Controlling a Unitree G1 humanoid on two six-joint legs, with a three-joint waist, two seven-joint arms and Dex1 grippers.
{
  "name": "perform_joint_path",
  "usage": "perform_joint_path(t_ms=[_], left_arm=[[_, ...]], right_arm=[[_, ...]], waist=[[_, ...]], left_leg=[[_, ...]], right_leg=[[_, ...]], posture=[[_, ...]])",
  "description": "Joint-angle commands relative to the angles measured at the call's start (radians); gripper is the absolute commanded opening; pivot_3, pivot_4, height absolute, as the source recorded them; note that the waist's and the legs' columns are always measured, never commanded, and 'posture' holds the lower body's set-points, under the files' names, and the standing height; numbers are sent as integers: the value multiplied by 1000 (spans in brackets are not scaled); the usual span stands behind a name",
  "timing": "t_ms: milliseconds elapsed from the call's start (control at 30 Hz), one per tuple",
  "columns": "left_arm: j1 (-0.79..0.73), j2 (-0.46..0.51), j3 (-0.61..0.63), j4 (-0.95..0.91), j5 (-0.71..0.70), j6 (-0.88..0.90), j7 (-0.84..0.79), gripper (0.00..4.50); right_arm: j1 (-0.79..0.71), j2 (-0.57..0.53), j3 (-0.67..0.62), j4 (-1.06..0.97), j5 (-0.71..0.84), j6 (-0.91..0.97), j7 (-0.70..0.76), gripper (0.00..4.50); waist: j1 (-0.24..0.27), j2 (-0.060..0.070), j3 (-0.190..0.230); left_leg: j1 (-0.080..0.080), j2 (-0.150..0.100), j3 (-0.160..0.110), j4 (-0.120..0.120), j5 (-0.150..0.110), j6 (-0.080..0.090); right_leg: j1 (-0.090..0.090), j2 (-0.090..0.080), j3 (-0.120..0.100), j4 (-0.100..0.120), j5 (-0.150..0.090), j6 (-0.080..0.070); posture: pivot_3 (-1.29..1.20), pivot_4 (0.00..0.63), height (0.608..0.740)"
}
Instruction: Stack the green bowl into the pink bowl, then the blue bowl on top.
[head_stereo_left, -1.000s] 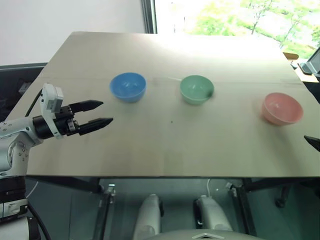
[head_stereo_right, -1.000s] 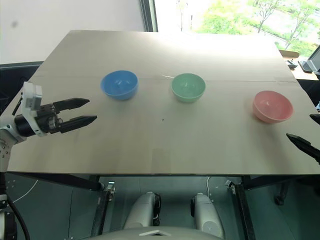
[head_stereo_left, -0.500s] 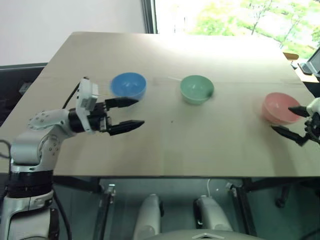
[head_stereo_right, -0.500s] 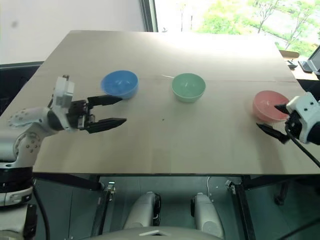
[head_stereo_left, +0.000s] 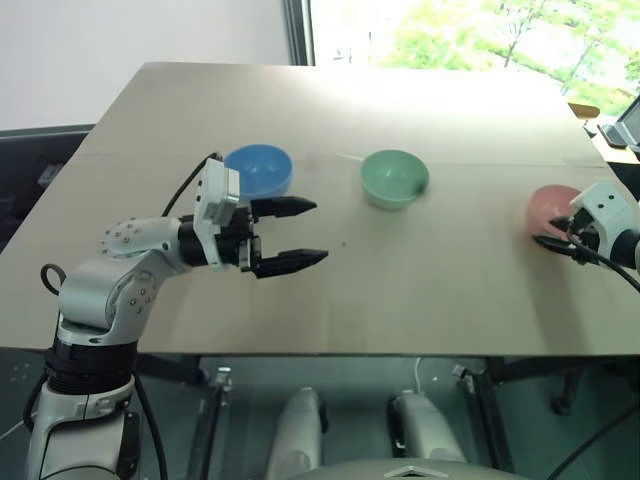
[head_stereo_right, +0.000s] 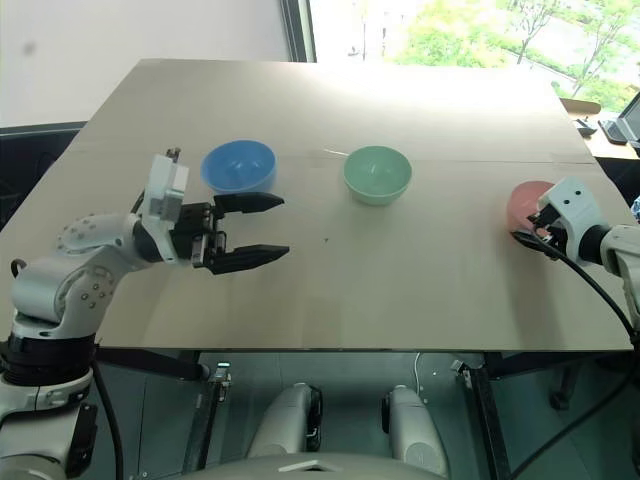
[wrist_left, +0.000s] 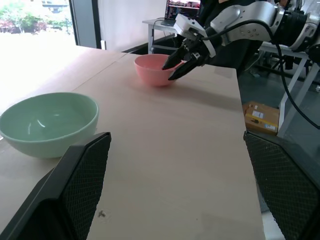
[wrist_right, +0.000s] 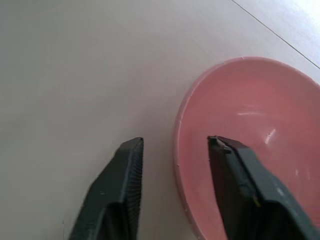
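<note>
my left hand (head_stereo_left: 300, 232) floats over the tabletop (head_stereo_left: 420, 280) with its two fingers spread wide and nothing between them, pointing across toward my right; the blue bowl (head_stereo_left: 258, 171) sits just behind it. the green bowl (head_stereo_left: 394, 178) stands mid-tabletop, well apart from the pink bowl (head_stereo_right: 526, 205) near the right edge.

from the head, my right hand (head_stereo_right: 534, 238) reaches the pink bowl's near rim, but its casing hides how the fingers sit there. the right wrist view settles that: one finger (wrist_right: 245, 190) is inside the bowl and the other lies outside on the tabletop side, with the pink rim running between them. the fingers look narrowed around the wall, though a gap remains on the outer side, so i cannot tell whether they grip it.

the left wrist view looks along the tabletop: the green bowl is close by, and beyond it the pink bowl has my right hand's dark fingertips at its rim. that view also takes in a cardboard box (wrist_left: 262, 117) on the floor past the tabletop's edge.
</note>
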Motion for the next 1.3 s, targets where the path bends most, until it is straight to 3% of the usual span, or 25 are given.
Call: perform_joint_path(t_ms=[33, 67, 233, 367, 500, 633, 1033, 1200, 1300], left_arm=[[6, 6, 37, -52, -31, 8, 25, 4500], [9, 7, 39, -55, -32, 9, 31, 4500], [31, 11, 42, -70, -28, 9, 55, 4500], [69, 12, 53, -88, -28, 13, 77, 4500], [104, 18, 69, -110, -31, 13, 94, 4500], [109, 24, 76, -118, -40, 18, 101, 4500], [133, 20, 74, -148, -47, 16, 125, 4500], [139, 16, 74, -157, -51, 14, 132, 4500], [137, 17, 79, -159, -53, 15, 135, 4500]], right_arm=[[-41, 3, 1, 25, -14, -39, 15, 406], [-47, 6, 5, 28, -18, -46, 21, 26], [-42, 9, 20, -60, 6, -28, 79, 9], [-20, 32, 48, -284, 85, 81, 137, 9], [17, 40, 143, -524, 145, 168, 204, 9], [-7, 51, 242, -594, 115, 190, 208, 9], [-250, 202, 423, -337, -49, 125, 182, 9], [-364, 312, 451, -162, -137, 29, 124, 9], [-382, 325, 451, -126, -156, 5, 146, 9]], waist=[[0, 0, 0], [-1, 0, 0], [-1, 0, 0], [-3, 1, 0], [1, 1, 0], [6, 0, 0], [-5, 0, 0], [-5, 0, 0], [1, 0, 0]], left_leg=[[0, 0, 0, 0, 0, 0], [0, 0, 0, 0, 0, 0], [0, 0, 0, 0, 0, 0], [0, 0, 0, 0, 0, 0], [0, 1, -1, 0, 0, 0], [0, 0, 0, 1, 0, 0], [1, 1, 0, 2, 0, 0], [1, 1, 0, 2, 0, 0], [0, 1, 0, 2, 0, 0]], right_leg=[[0, 0, 0, 0, 0, 0], [0, 0, 0, 0, 0, 0], [0, 0, 0, 0, 0, 0], [0, 0, 0, 0, 0, 0], [0, 0, 0, 0, 0, 0], [0, -1, -1, 0, 0, 0], [0, 0, 0, 2, 0, 0], [0, 1, 0, 3, 0, -1], [-1, 0, 0, 3, 0, -1]], posture=[[0, 150, 740], [0, 150, 740], [0, 150, 740], [0, 150, 740], [0, 150, 740], [0, 150, 740], [0, 150, 740], [0, 150, 740], [0, 150, 740]])
